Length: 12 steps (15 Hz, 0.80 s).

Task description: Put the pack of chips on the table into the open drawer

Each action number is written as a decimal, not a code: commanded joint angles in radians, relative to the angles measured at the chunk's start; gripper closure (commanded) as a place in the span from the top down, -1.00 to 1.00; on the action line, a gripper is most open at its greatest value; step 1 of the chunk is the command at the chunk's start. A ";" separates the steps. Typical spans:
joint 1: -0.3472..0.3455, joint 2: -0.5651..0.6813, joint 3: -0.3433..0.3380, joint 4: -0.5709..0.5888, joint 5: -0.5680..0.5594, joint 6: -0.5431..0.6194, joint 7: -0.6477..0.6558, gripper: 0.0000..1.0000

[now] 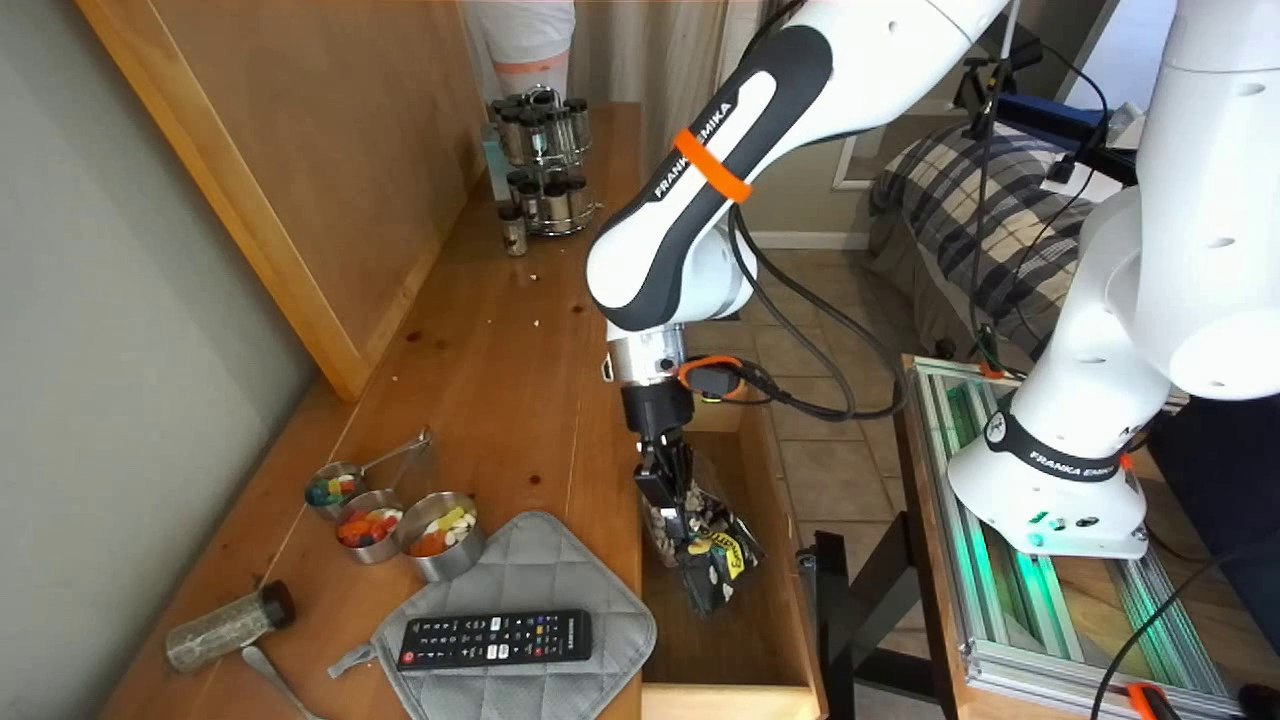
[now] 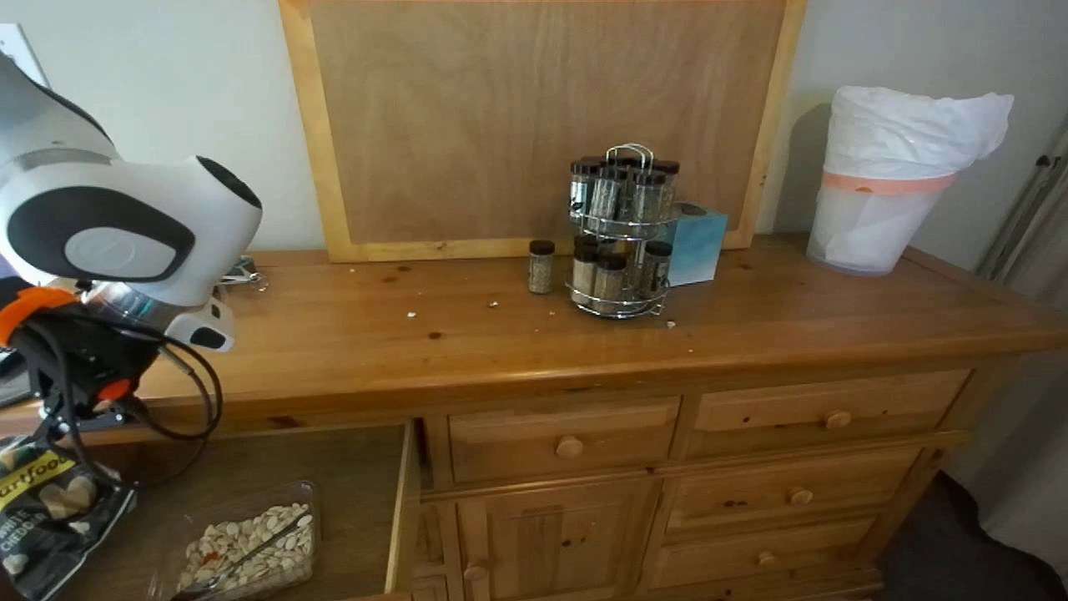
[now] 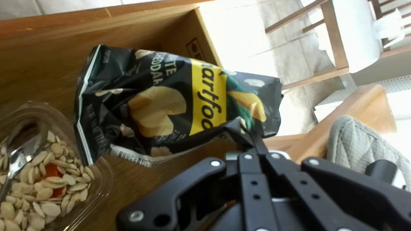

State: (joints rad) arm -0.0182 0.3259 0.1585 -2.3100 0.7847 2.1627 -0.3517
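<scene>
progress, as we judge it: most of the way through, placing not yet finished. the pack of chips [image 3: 176,106] is off the desk [image 1: 500,430] and hangs over the open drawer [image 1: 720,645], which reads the same in both exterior views and from the wrist. we note the jaws closed on it, pinching a fold on one long edge near one end; the rest of the pack sticks out to the side, tilted and creased.

done, by our count: grasp made, pack over the drawer. the drawer is already pulled out, so no opening is owed.

left: lowering, letting go, backing the jaws out. we cannot tell whether the pack's low end touches the drawer floor; no view shows it.

also in the drawer: a clear tub [image 3: 104,181] of pale seeds [image 3: 40,194] with a spoon [image 3: 20,164] in it, near the pack. whether tub and pack touch, we cannot make out. we think the bare floor away from the tub is the safer drop, since the pack could come to rest on the spoon. we would call the job finished once the pack lies loose inside.
</scene>
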 commanded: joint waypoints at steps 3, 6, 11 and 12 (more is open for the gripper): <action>0.000 0.021 0.004 -0.088 0.311 0.119 -0.151 -0.98; 0.011 0.046 -0.007 -0.099 0.435 0.156 -0.236 -0.99; 0.021 0.064 -0.033 -0.107 0.528 0.158 -0.338 -0.39; 0.024 0.063 -0.038 -0.110 0.531 0.160 -0.348 -0.29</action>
State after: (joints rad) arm -0.0174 0.3927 0.1402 -2.4057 1.2625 2.3082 -0.6438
